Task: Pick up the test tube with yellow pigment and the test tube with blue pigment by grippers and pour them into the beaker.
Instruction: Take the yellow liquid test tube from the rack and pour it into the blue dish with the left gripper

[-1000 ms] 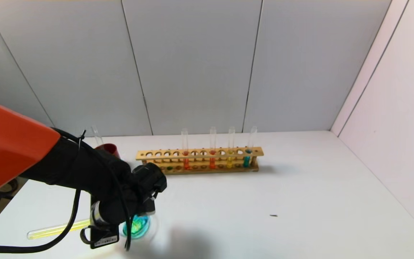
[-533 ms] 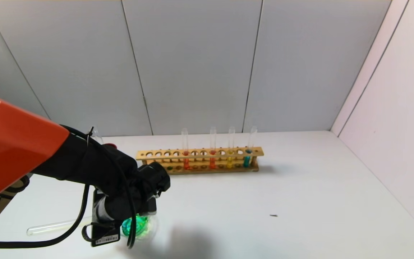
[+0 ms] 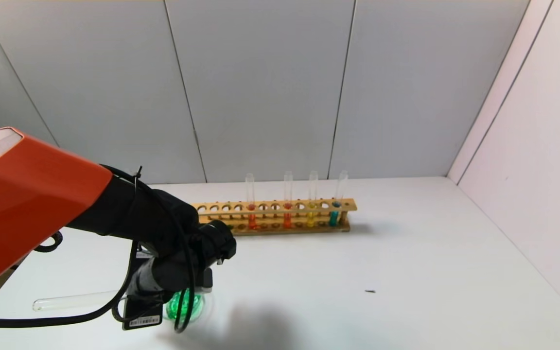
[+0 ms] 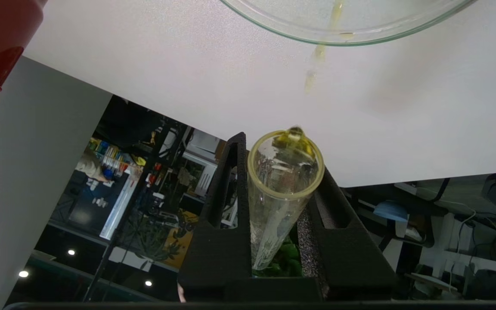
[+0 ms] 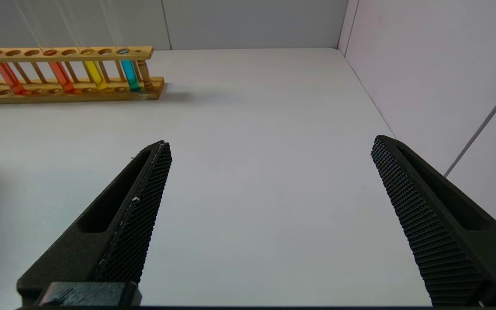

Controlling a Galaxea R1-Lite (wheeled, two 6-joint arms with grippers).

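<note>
Left claw (image 4: pixel 280 172) clamped on emptied test tube (image 4: pixel 283 189) above beaker (image 3: pixel 183 305); barcode label (image 3: pixel 142 322) unreadable; right claw (image 5: pixel 269 172) wide open.

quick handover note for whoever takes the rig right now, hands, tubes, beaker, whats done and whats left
Left hand: shut on the test tube with yellow pigment, tipped mouth-down over the beaker; tube looks nearly drained, last drops falling.
Right hand: open, holding nothing, hanging over bare table.
Beaker: near table edge, liquid in it green, so blue appears already poured.
Wooden rack: four tubes standing.
Red cup: beside the beaker.
Left: finish draining, set the tube down.
</note>
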